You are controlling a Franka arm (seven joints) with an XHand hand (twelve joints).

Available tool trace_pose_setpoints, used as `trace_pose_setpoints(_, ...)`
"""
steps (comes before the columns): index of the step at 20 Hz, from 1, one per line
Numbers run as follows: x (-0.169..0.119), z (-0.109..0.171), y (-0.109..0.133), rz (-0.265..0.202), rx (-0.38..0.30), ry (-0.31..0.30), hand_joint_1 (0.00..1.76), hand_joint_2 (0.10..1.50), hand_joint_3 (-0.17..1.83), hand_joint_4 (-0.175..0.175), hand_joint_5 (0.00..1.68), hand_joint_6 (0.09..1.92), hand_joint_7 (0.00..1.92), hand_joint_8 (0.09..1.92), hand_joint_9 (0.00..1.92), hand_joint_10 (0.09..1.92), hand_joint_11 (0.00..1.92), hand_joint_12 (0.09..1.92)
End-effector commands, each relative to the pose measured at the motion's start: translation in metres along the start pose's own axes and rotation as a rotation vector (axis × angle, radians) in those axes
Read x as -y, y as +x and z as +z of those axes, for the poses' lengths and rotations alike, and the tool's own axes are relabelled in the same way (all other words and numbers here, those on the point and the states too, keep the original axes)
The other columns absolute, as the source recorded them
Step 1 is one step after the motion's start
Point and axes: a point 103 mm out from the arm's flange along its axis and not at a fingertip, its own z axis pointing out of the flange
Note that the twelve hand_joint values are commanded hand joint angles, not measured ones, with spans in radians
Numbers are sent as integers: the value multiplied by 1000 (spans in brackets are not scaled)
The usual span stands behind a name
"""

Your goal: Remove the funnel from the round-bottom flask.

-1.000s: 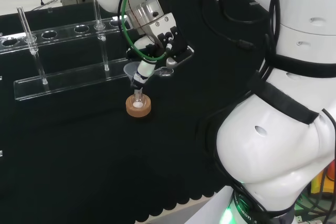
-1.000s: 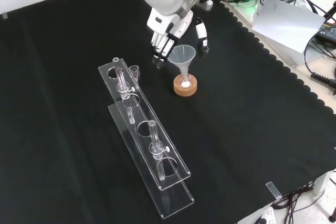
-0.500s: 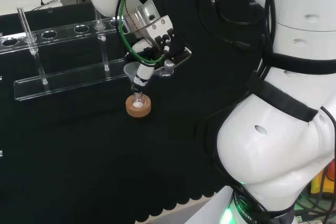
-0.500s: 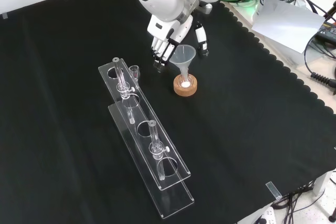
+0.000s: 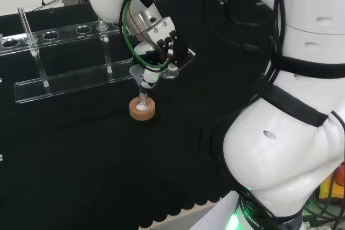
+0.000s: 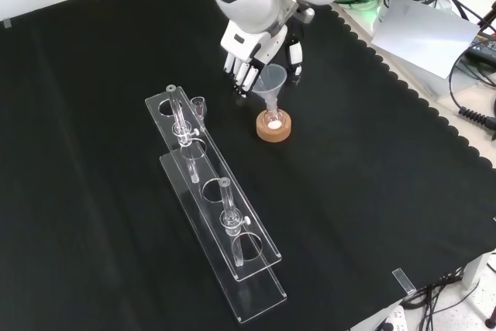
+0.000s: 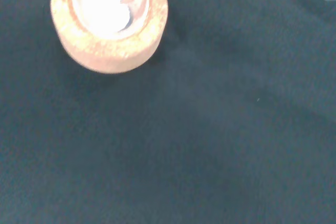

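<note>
A clear funnel (image 6: pixel 270 83) stands with its stem in a small round-bottom flask (image 6: pixel 273 121) that holds something white. The flask rests in a cork ring (image 6: pixel 274 131). The hand (image 6: pixel 259 46) comes down from above and brackets the funnel's cone: its fingers (image 6: pixel 245 77) are at one side and its thumb (image 6: pixel 295 58) still stands clear of the other. In the head view the hand (image 5: pixel 161 44) hangs over the funnel (image 5: pixel 138 72), above the cork ring (image 5: pixel 142 110). The wrist view looks down on the cork ring (image 7: pixel 113 43) and the flask's white contents (image 7: pixel 111 4).
A long clear plastic rack (image 6: pixel 211 205) with test tubes standing in it lies to the left of the flask in the front view. A small glass vessel (image 6: pixel 198 105) stands by the rack's far end. In the head view the rack (image 5: pixel 64 76) runs behind the flask.
The hand has shifted over the funnel, and its fingers and thumb are drawing together around the cone. The funnel and flask stay in the cork ring.
</note>
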Motion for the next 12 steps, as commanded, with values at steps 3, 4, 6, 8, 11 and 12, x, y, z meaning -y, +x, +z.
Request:
trace_pose_setpoints(3,15,-24,2,60,94,-214,792,784,568,-6,728,377,706,546,1067,327,810,1124)
trace_pose_setpoints(4,17,-28,1,61,100,-217,794,786,572,-6,721,424,714,543,1081,308,821,1117)
trace_pose_setpoints(6,20,-36,0,63,111,-218,795,787,578,-7,700,498,721,543,1099,284,834,1108)
trace_pose_setpoints(8,25,-44,-2,67,110,-216,796,787,583,-8,683,547,722,546,1108,269,839,1104)
trace_pose_setpoints(11,33,-53,-5,81,112,-212,796,785,585,-8,675,568,717,547,1110,262,838,1101)
trace_pose_setpoints(12,37,-56,-5,88,119,-213,796,784,585,-7,674,571,716,547,1109,261,837,1101)
